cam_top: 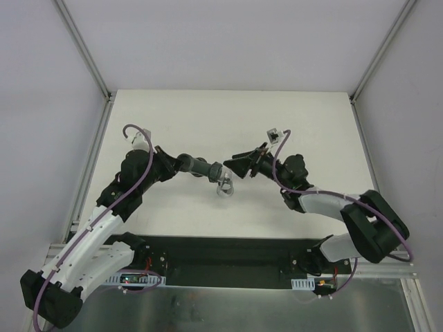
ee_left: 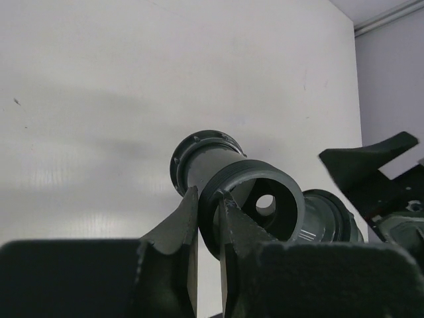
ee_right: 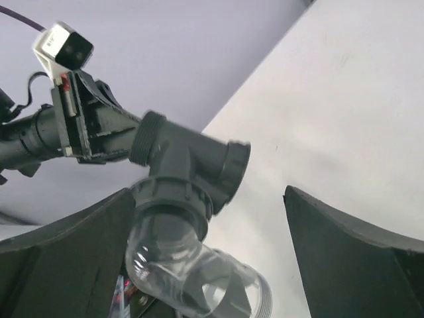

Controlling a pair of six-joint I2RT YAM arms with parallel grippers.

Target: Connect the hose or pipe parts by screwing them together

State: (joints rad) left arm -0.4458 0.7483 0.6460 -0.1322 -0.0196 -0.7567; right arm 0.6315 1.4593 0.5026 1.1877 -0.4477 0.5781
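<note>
My left gripper (ee_left: 209, 202) is shut on the rim of one threaded socket of the dark grey branched pipe fitting (ee_left: 265, 202), holding it above the table. In the top view the fitting (cam_top: 201, 168) sticks out rightward from the left gripper (cam_top: 181, 163). A translucent clear connector (ee_right: 192, 271) hangs from the fitting's (ee_right: 189, 156) lower collar, seated in it; how tightly cannot be told. It also shows from above as the clear connector (cam_top: 225, 187). My right gripper (ee_right: 207, 192) stands wide open beside the clear connector, touching nothing; in the top view the right gripper (cam_top: 235, 166) is just right of the fitting.
The white table (cam_top: 208, 117) is bordered by grey walls and aluminium rails (cam_top: 93, 159). A black base strip (cam_top: 221, 252) runs along the near edge between the arm bases. A purple cable (cam_top: 280, 173) loops over the right wrist.
</note>
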